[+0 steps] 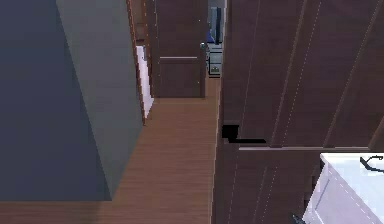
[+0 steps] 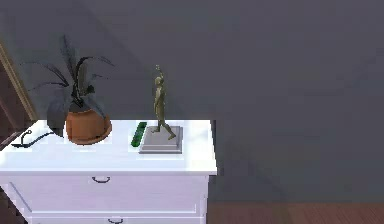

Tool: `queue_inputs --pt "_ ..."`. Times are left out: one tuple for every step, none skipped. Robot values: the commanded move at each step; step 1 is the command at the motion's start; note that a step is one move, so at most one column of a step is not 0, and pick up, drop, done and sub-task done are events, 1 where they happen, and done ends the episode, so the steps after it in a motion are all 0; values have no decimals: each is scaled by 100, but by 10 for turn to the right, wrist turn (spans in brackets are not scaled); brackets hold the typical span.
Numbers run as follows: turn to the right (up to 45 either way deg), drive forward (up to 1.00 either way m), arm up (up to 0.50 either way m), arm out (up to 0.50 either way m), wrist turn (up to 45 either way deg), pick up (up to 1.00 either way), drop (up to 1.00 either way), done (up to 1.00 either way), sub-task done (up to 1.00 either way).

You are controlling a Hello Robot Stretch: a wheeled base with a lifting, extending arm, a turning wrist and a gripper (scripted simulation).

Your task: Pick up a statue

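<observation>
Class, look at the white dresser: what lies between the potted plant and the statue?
In the arm side view, a narrow green object lies on the dresser top between the potted plant and the statue, nearer the statue.

Dull bronze-look metal on statue (image 2: 159, 100), matt grey stone-like base (image 2: 161, 142). Smooth white painted finish on dresser (image 2: 110, 160), dark metal-look handles (image 2: 101, 180). Matt terracotta pot (image 2: 87, 126). Smooth green plastic-look strip (image 2: 137, 135). Flat matt grey paint on wall (image 2: 290, 70). Satin brown wood plank floor (image 1: 170, 150); dark wood panel doors (image 1: 300, 70), low sheen.

Dim, flat lighting with soft grey shadows.
</observation>
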Motion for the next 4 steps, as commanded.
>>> queue_inputs --pt "0 0 50 0 0 0 0 0 0" --pt "0 0 38 0 0 0 0 0 0" --pt "0 0 0 40 0 0 0 0 0" --pt "0 0 0 0 450 0 0 0 0"
